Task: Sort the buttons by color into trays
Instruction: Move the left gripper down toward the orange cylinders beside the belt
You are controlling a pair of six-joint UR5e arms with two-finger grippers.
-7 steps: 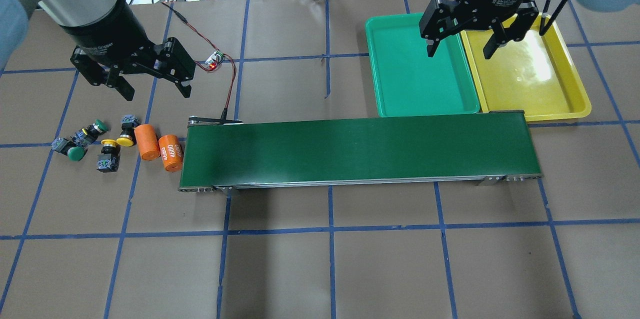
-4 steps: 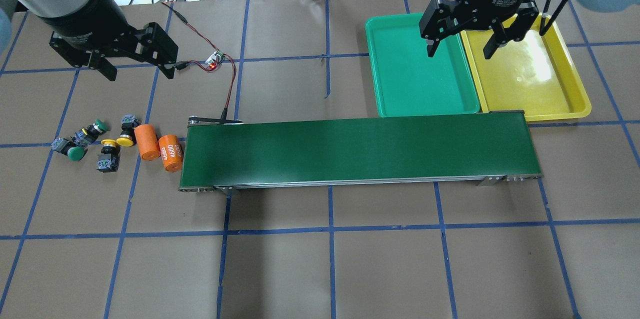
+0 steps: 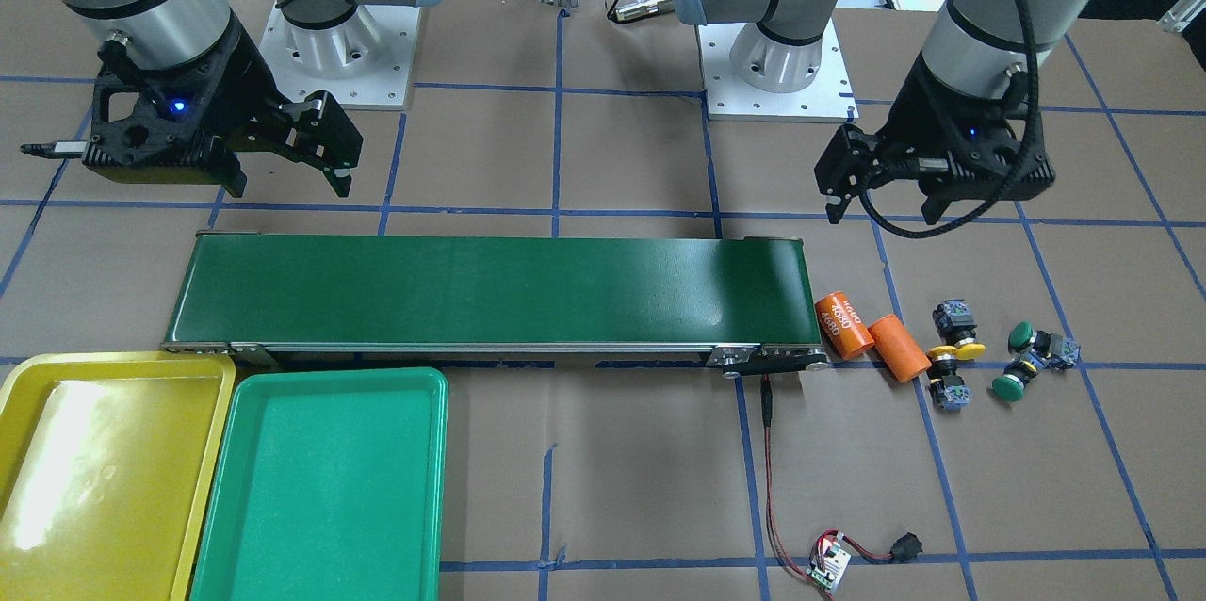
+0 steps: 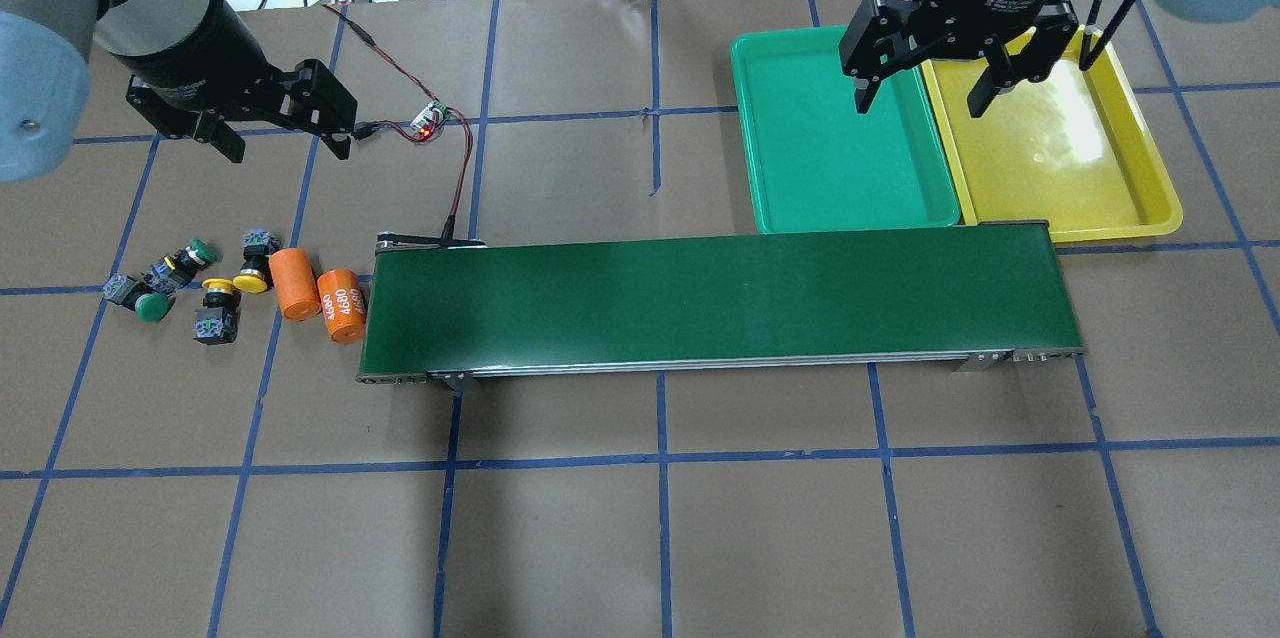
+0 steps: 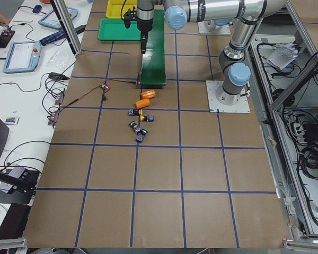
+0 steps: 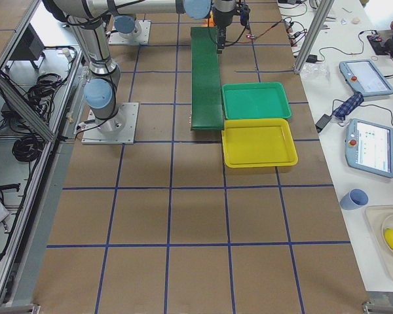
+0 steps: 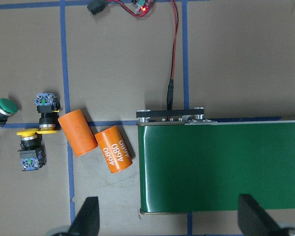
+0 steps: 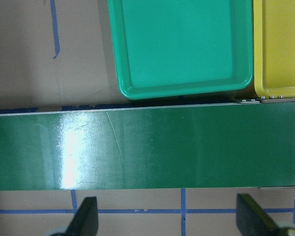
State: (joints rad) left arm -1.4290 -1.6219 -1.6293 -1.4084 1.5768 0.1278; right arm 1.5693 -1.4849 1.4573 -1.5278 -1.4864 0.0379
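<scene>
Facing the robot, the left hand [image 3: 881, 213] hangs released, fingers spread, above the tabletop [image 3: 612, 450] on the robot's side of the buttons. Two yellow buttons [image 3: 963, 351] and two green buttons [image 3: 1006, 385] lie in a loose cluster on the tabletop past one end of the belt [image 3: 490, 290], just beside two orange cylinders [image 3: 898, 349]. The right hand [image 3: 287, 185], also released, hangs high near the belt's other end. There the green tray [image 3: 320, 488] and yellow tray [image 3: 94, 469] sit side by side, well apart from the buttons.

From overhead, the right hand shows against the trays' shared edge. The left hand is near a small circuit board [image 4: 430, 121].

From the left end, the cluster lies off the belt's near end.

From the right end, the trays lie beside the belt, the yellow one nearer.

The left wrist camera shows fingertips wide apart, with the cylinders, yellow buttons and belt end below.

The right wrist camera shows fingertips wide apart over the belt, with the trays beyond.
</scene>
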